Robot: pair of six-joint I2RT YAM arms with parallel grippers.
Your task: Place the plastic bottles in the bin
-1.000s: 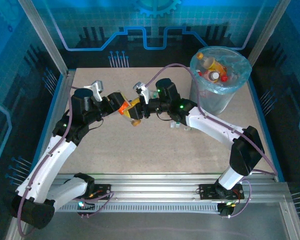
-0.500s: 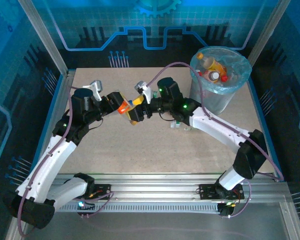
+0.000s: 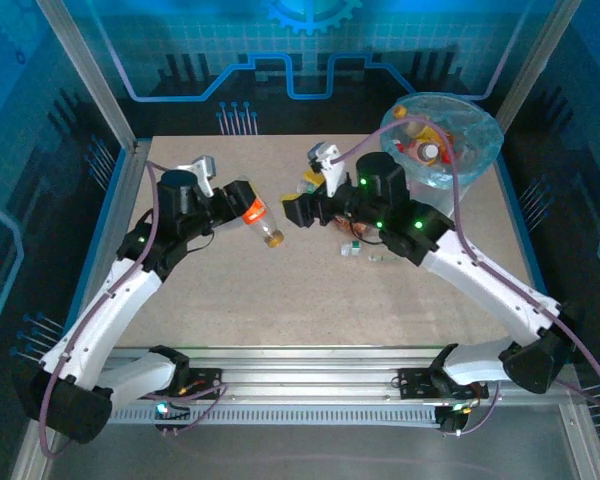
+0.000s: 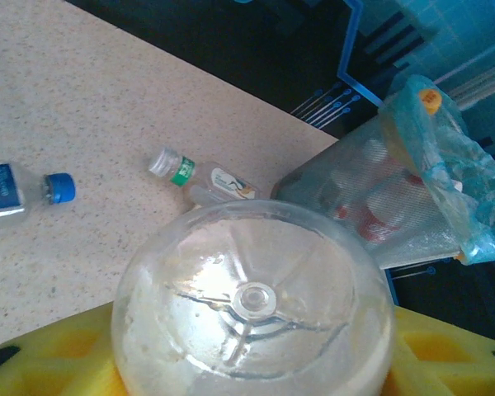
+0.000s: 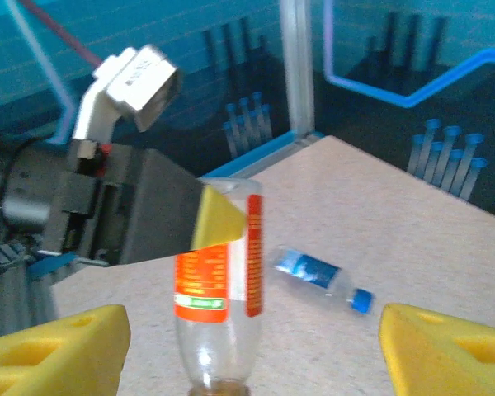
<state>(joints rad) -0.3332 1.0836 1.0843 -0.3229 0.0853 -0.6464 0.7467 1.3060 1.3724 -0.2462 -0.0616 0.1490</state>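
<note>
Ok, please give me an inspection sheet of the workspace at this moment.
Surface: speckled beige table, mostly bare.
Job's things: orange-label bottle gripped; blue-capped bottle and white-capped bottle lie loose; bin at the far right corner, bottles inside.
Clutter: a copper-coloured item and a few small clear pieces near the right tool.
Tools: left tool shut on the orange-label bottle; right tool open, empty, facing it.
Cables: purple cable along each arm.
Surroundings: blue patterned panels, aluminium frame.
</note>
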